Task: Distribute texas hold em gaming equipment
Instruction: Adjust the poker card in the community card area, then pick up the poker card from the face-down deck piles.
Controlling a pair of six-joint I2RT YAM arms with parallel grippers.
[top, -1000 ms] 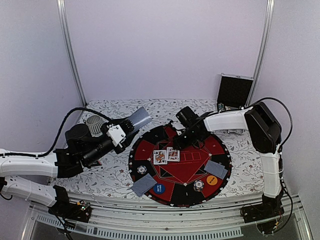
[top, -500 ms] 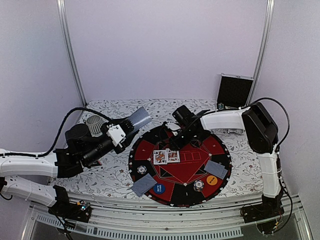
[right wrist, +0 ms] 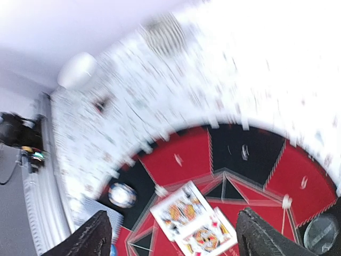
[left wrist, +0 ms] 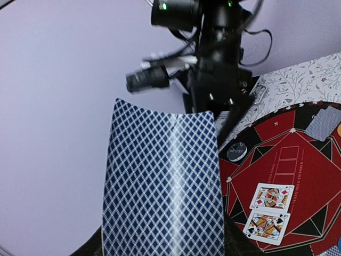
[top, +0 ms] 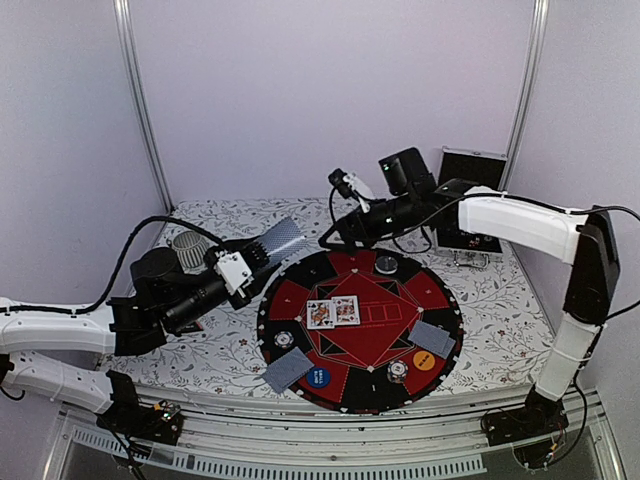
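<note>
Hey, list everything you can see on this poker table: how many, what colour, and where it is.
poker mat: one, red and black, centre of the cloth
tablecloth: one, white floral, over the table
face-up cards: two, white, mid-mat
face-down cards: two lots, blue-grey backs, mat's near-left and right
poker chips: three, two pale striped, one dark, mat's left, near and far parts
blue marker disc: one, mat's near edge
orange marker disc: one, mat's near right
ribbed cup: one, grey, far left
case: one, black, silver-edged, far right
left claw: shut on a blue-checked card, left of the mat
right claw: open, empty, above the mat's far edge
</note>
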